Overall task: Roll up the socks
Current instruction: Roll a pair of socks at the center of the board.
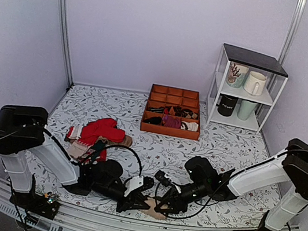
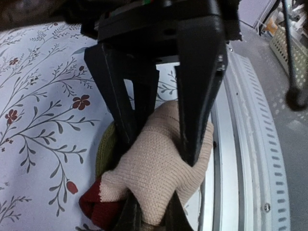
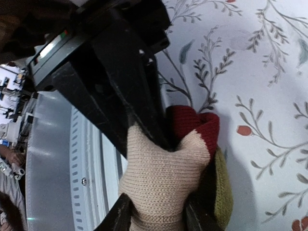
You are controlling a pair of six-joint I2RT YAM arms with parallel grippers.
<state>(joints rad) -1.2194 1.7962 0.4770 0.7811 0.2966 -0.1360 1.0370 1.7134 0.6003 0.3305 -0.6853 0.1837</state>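
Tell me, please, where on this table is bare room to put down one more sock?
Bare cloth lies between the red socks and the tray, left of the tray at the back, and between the shelf and the right arm. The near edge is crowded: both arms' jaws are at the beige sock there.

L arm (image 1: 52,158) & R arm (image 1: 256,173): black joints, white links, black cables (image 1: 129,148) looping; fingers (image 2: 199,96) matte black, tapered.
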